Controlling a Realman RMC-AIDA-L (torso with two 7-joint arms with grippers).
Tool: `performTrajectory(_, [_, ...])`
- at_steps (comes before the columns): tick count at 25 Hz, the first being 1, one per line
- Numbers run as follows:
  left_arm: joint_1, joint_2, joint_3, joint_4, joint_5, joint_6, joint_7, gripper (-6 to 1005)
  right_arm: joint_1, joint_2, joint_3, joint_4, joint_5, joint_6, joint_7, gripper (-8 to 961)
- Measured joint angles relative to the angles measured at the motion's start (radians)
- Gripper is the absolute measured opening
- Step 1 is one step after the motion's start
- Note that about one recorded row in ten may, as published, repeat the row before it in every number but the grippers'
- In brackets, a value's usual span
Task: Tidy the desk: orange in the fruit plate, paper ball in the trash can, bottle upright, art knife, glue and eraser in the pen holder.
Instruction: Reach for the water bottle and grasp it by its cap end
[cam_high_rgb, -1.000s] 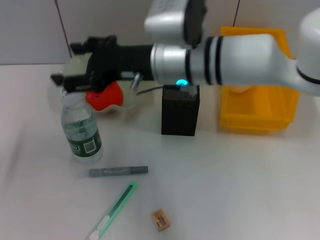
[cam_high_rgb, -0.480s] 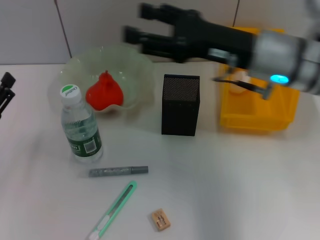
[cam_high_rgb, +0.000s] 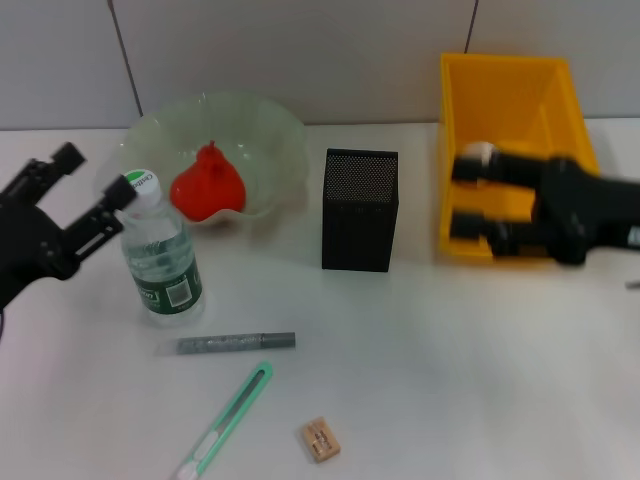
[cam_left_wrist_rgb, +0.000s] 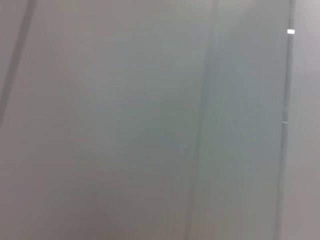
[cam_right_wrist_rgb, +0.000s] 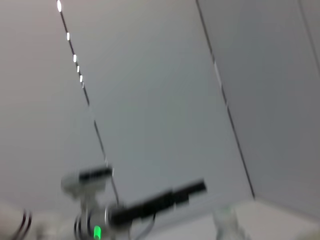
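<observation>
The bottle (cam_high_rgb: 162, 255) stands upright with its green cap on, left of centre in the head view. My left gripper (cam_high_rgb: 95, 178) is just starting to open just left of the cap, one finger close to it. The reddish orange (cam_high_rgb: 208, 186) lies in the pale green fruit plate (cam_high_rgb: 270, 135). The black mesh pen holder (cam_high_rgb: 360, 210) stands mid-table. In front lie the grey glue stick (cam_high_rgb: 237, 342), the green art knife (cam_high_rgb: 225, 418) and the eraser (cam_high_rgb: 321, 439). My right gripper (cam_high_rgb: 462, 195) is open over the yellow trash can (cam_high_rgb: 510, 90), next to a white paper ball (cam_high_rgb: 478, 154).
A grey panelled wall (cam_left_wrist_rgb: 150, 120) runs behind the table and fills the left wrist view. The right wrist view shows the same wall and a distant dark arm (cam_right_wrist_rgb: 160, 201). White tabletop (cam_high_rgb: 470, 370) lies bare at the front right.
My right arm has swept from over the plate and bottle across to the yellow trash can. My left gripper has come in from the left edge up to the bottle's cap.
</observation>
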Motion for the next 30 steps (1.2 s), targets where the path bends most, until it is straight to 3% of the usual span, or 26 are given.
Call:
performTrajectory(3, [-0.001,0.0,0.071,0.031,0.001,-0.007,-0.022,805,-0.01,-0.003,0.001,0.001,-0.063,-0.012,-0.009,804])
performTrajectory(10, [-0.003,-0.001,0.091,0.064,0.001,-0.079,-0.017,804,-0.015,0.004,0.003,0.0,-0.224,-0.041,-0.02,804])
performTrajectory(21, [0.004,-0.001,0.082,0.105,-0.004,-0.135,0.01,804,-0.02,0.007,0.004,-0.003,-0.227,-0.047,-0.017,804])
performTrajectory(30, [-0.018,0.0,0.146,0.108,0.0,-0.202,0.003,803,-0.012,0.007,0.004,0.0,-0.227,-0.045,0.008,804])
